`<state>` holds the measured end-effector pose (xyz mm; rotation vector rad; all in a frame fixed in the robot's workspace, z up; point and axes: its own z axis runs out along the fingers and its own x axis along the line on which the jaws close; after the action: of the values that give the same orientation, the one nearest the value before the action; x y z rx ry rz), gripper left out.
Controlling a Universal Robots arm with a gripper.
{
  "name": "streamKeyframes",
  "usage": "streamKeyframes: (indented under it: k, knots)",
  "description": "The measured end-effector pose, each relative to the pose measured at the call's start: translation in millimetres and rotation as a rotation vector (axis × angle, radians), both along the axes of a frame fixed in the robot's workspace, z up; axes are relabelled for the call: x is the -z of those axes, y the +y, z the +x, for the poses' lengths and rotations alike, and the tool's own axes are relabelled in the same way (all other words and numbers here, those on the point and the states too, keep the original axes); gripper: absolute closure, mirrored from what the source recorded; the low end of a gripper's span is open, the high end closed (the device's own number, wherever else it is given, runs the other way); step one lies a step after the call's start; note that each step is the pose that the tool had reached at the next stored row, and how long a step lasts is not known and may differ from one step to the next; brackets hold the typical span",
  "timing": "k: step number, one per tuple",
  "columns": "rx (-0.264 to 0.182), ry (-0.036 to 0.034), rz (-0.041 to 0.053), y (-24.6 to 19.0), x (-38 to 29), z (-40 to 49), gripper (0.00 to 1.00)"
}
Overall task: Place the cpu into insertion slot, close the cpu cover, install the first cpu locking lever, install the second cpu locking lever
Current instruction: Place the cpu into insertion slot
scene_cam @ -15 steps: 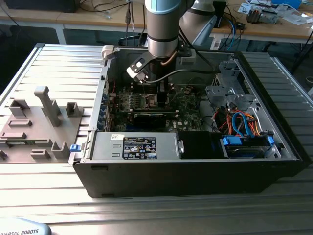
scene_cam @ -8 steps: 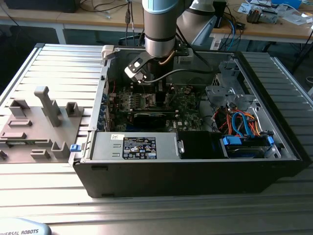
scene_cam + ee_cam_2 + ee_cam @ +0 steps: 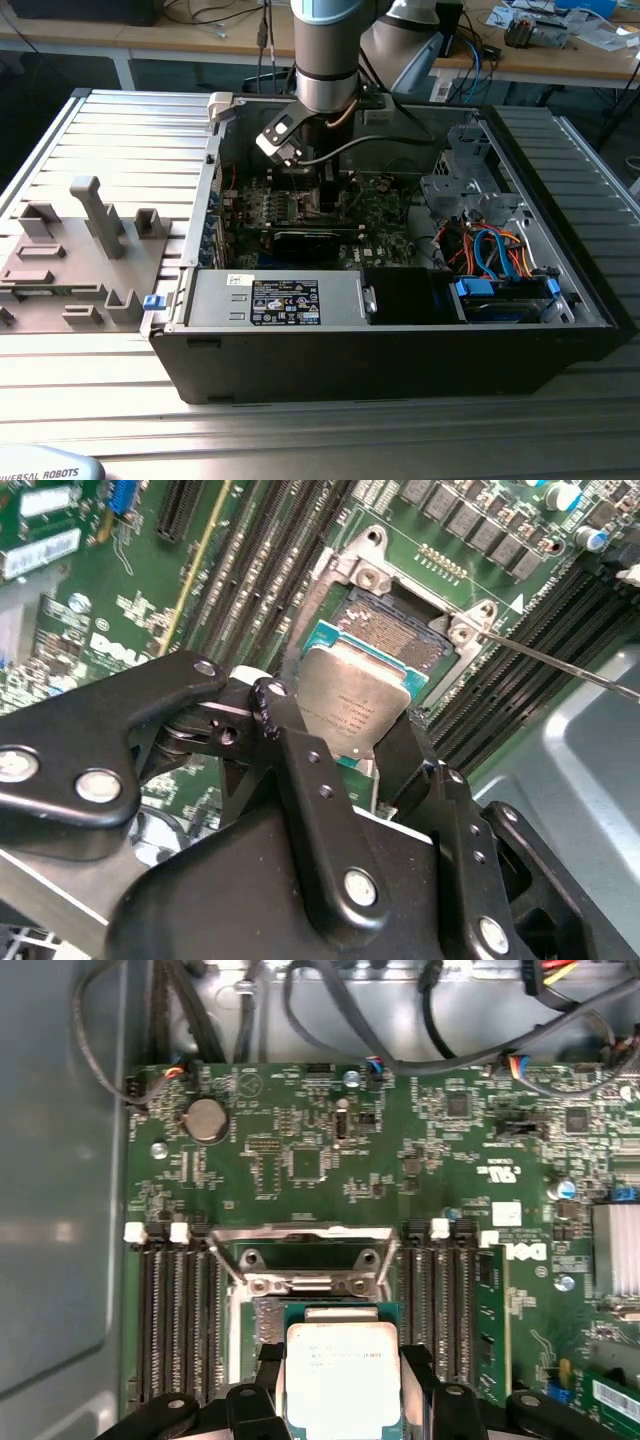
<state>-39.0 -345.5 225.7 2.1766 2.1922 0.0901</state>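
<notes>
The cpu (image 3: 355,705) is pinched by two opposite edges in the gripper (image 3: 350,735). It hangs over the slot (image 3: 395,630), with part of the dark recess uncovered beyond it. In the second wrist view it looks tilted against the board (image 3: 300,1160), and you cannot tell whether any corner touches the rim. That tilt is your main risk, as I judge it. Lowered askew or shifted sideways, the chip could land corner-first on the slot's contacts and bend them. It could also ride up on the metal rim and slip in a grip that holds only thin edges. The cover (image 3: 305,1258) stands open on the far side of the slot, just beside the cpu's leading edge, so a drift that way could knock it. A thin lever (image 3: 560,665) juts out from the slot's corner, near one finger (image 3: 425,765), and could snag it. Sideways room is tight: memory slots (image 3: 175,1310) flank the slot on both sides, close to the fingers, and one bank holds a stick (image 3: 490,1310). Cables (image 3: 330,1000) lie past the board's edge beyond the cover. In the exterior view the arm (image 3: 325,50) reaches down through the open side of the case (image 3: 400,360), which leaves you room straight up.
</notes>
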Motion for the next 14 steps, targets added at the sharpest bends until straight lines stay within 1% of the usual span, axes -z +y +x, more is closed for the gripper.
streamKeyframes:
  k: [3,5,14]
  knots:
    - [-0.017,0.0,0.0,7.0,0.0,0.0,0.46]
    - [-0.024,0.0,-0.0001,10.2,0.0,0.1,0.46]
    - [-0.024,0.0,0.0,11.2,0.8,-0.8,0.46]
